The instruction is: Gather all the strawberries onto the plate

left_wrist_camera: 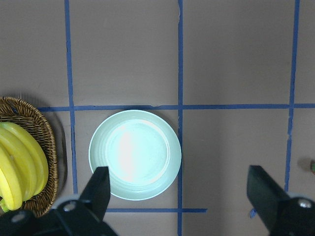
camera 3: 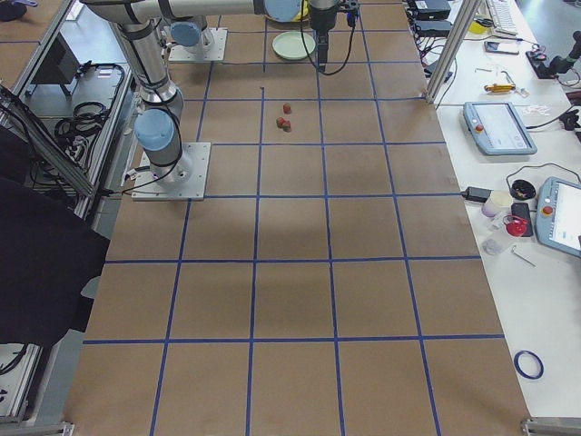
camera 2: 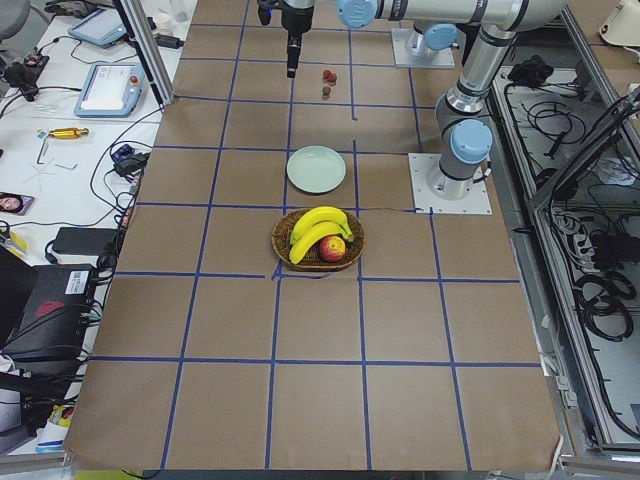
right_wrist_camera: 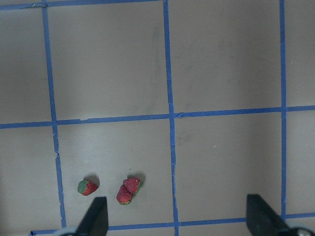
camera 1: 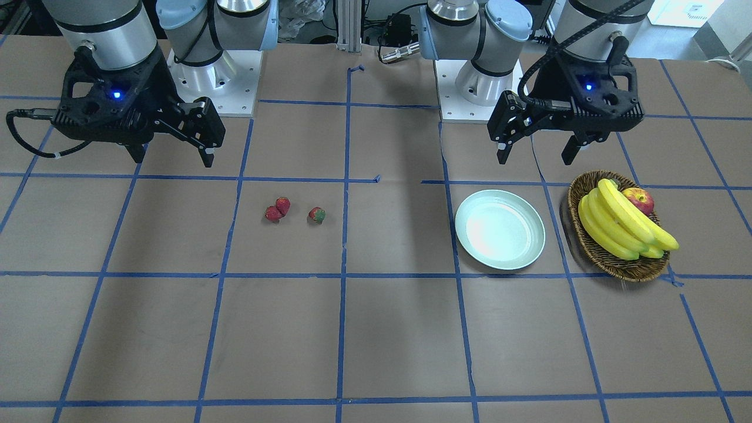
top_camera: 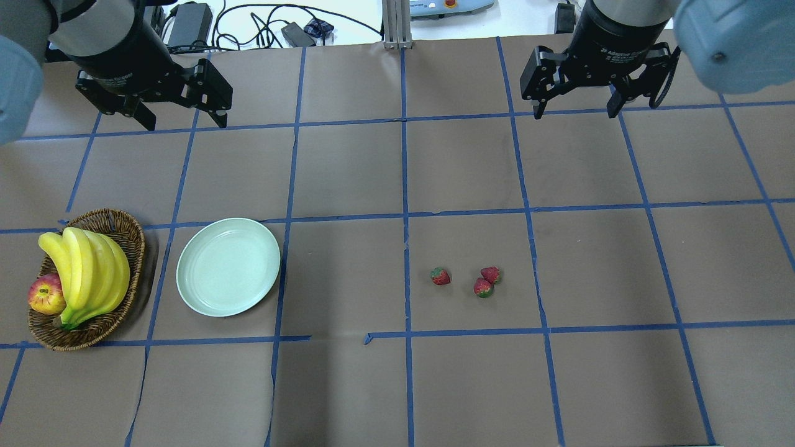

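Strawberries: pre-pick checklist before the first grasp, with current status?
1. All three strawberries located, on the table: ok.
2. Plate empty, nothing blocking it: ok.
3. Right gripper open, holding nothing, raised above the table: ok.
4. Left gripper open, holding nothing: ok.
5. Lone strawberry has free table all around it: ok.
6. Other two strawberries apart enough for a single grasp: not ok, they touch.
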Available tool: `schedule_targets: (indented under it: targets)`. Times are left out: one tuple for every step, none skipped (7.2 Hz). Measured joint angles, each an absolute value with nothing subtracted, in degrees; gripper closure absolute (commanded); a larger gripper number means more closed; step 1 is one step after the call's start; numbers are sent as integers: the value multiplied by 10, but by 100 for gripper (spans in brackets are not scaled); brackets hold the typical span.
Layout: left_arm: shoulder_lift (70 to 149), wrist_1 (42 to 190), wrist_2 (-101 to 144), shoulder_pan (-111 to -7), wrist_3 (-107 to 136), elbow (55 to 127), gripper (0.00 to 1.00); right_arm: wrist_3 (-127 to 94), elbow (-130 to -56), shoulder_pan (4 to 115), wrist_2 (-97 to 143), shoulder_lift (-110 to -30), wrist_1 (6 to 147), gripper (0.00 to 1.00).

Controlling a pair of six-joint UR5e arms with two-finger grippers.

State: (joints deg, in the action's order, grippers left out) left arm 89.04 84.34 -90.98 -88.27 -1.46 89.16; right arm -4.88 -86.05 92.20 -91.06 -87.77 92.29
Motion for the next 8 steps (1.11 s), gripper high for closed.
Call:
schedule_targets:
  targets:
    - [892,850,-909,-883,-14,892,0,-49,-859,922,-910,-878,923,0]
    - [894,860,-907,-884,-14,892,0,-49,-857,922,-910,-879,923,0]
    - [894,866,-907,-885,-14,892,0,-49,-857,922,-910,-879,923,0]
    - [894,869,-906,-885,-14,892,0,-48,-857,922,-910,-879,922,0]
    - [895,870,-906,-886,-13,893,0,-47,-858,922,-910,-879,922,0]
    - [895,870,-906,-886,-12,893,0,-46,-859,922,-910,-879,921,0]
    - [896,870,-906,-886,-13,892,0,-46,-860,922,-911,-879,919,0]
    - [896,870,-907,-886,-16,892,0,-47,-859,922,-911,-879,916,0]
